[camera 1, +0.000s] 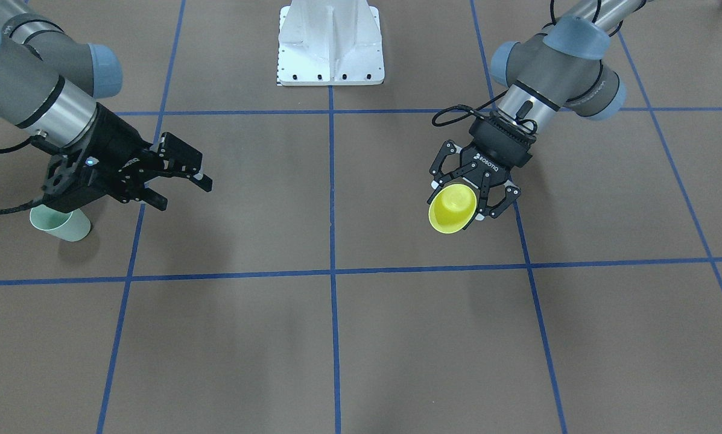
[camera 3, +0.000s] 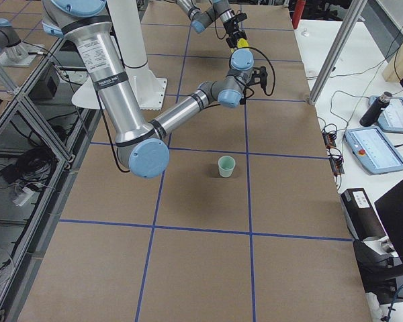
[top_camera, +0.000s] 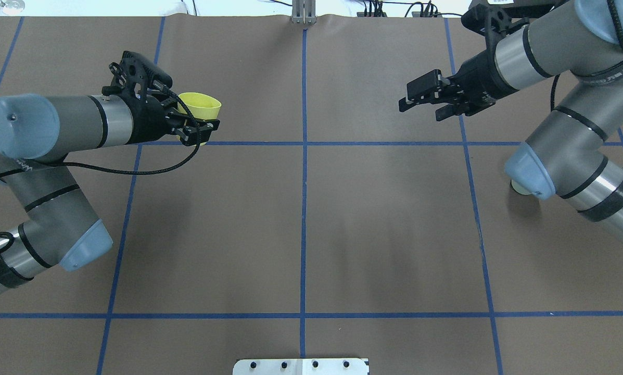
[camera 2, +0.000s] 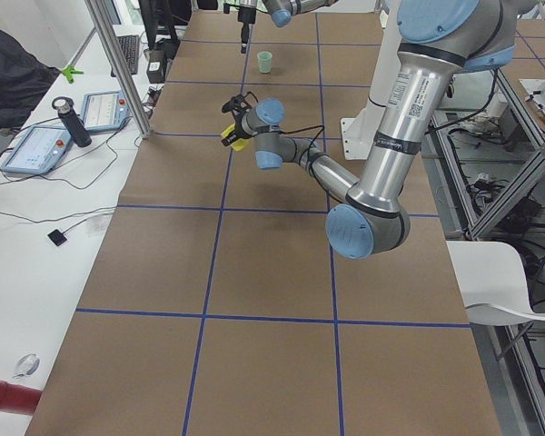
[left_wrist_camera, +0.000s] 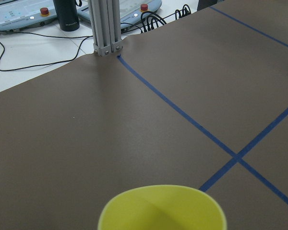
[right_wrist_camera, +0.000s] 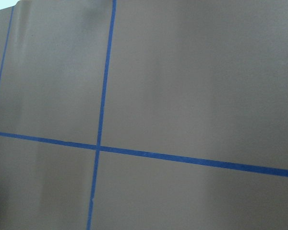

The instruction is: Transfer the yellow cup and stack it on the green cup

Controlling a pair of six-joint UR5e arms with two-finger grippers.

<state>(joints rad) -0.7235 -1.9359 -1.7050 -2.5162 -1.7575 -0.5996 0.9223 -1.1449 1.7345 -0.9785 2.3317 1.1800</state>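
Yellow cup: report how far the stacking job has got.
Done: the left tool grips the yellow cup and holds it off the table. In hand: the cup hangs over the robot's left half, far from the green cup. Left: carry it across, perhaps by handing it to the open, empty right tool, and set it on the green cup, which stands alone.

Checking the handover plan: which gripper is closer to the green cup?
Right. The right gripper hangs open beside the green cup, not touching it. The left gripper is far off across the centre line, shut on the yellow cup.
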